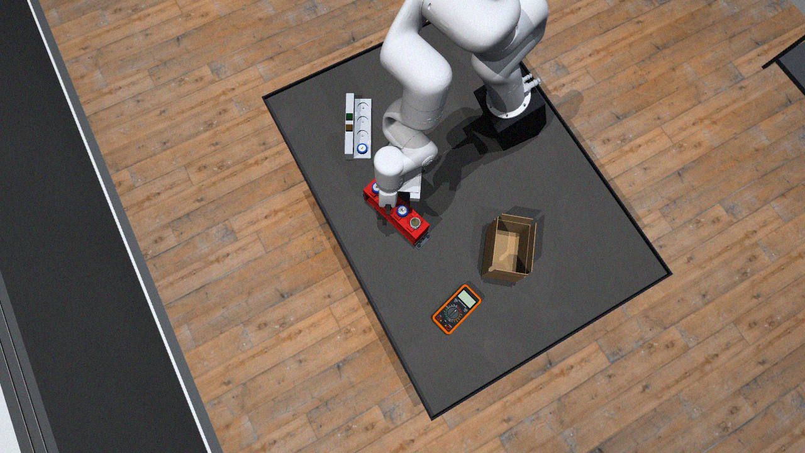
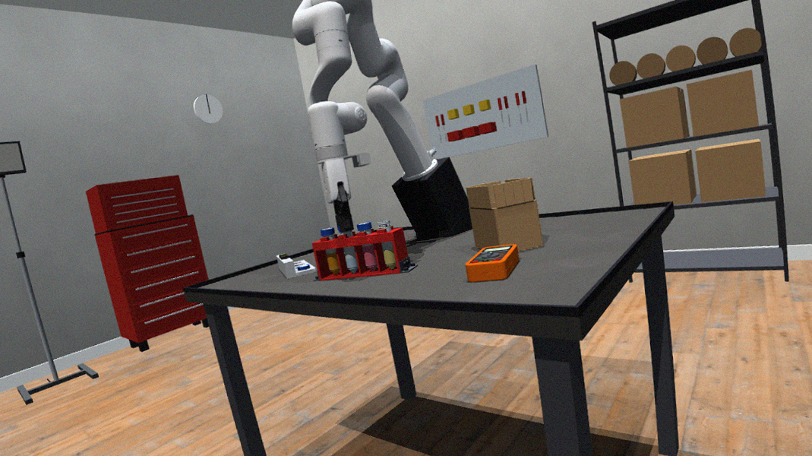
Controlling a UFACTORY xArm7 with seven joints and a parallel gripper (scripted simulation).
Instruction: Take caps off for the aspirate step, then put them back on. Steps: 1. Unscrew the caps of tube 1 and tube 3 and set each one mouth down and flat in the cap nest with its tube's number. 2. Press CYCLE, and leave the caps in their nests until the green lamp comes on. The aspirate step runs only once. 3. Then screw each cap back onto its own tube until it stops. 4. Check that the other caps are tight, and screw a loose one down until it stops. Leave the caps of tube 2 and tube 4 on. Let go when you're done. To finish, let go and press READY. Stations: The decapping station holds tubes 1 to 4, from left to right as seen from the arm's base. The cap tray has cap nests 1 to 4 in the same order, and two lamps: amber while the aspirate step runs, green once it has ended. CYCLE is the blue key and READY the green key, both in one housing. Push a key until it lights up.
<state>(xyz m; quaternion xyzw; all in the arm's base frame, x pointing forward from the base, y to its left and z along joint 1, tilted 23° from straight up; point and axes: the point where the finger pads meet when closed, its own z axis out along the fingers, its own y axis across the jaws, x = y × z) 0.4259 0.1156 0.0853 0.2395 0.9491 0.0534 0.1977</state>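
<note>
The red decapping station (image 1: 395, 212) stands on the dark table, and it also shows in the side view (image 2: 361, 254). Tube 1 (image 1: 414, 222) at its right end is open, with bare threads in the side view (image 2: 384, 224). Its blue cap (image 1: 361, 148) lies in the end nest of the white cap tray (image 1: 358, 127). Tube 2 (image 1: 402, 211) and tube 4 (image 1: 374, 188) carry blue caps. My gripper (image 2: 344, 223) points straight down over tube 3 and is shut on tube 3's cap, which my wrist (image 1: 388, 197) hides from above.
The tray's two lamps (image 1: 348, 122) look dark. An open cardboard box (image 1: 508, 248) and an orange multimeter (image 1: 456, 309) sit on the table further out. I cannot make out the keys.
</note>
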